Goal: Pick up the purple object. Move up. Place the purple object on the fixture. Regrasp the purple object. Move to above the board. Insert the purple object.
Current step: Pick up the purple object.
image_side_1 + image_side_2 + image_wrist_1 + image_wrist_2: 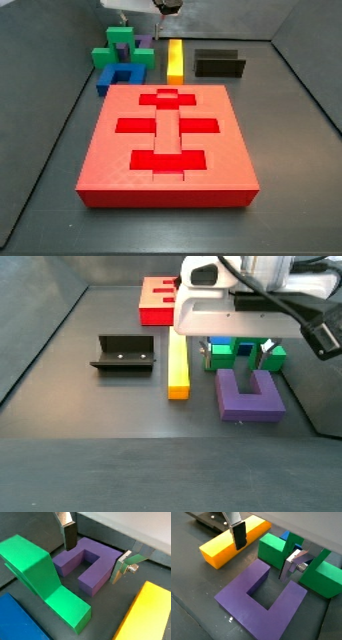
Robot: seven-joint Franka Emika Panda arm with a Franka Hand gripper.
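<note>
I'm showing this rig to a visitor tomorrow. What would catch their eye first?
The big red board with its cross-shaped recesses fills the foreground in a side view. Behind it, the gripper hangs open over the purple object, its fingers astride one prong, with green block and yellow bar alongside.

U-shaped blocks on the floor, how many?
2. The purple object lies under the gripper, beside the yellow bar. The blue block sits at the board's far corner. Others may be hidden.
</note>
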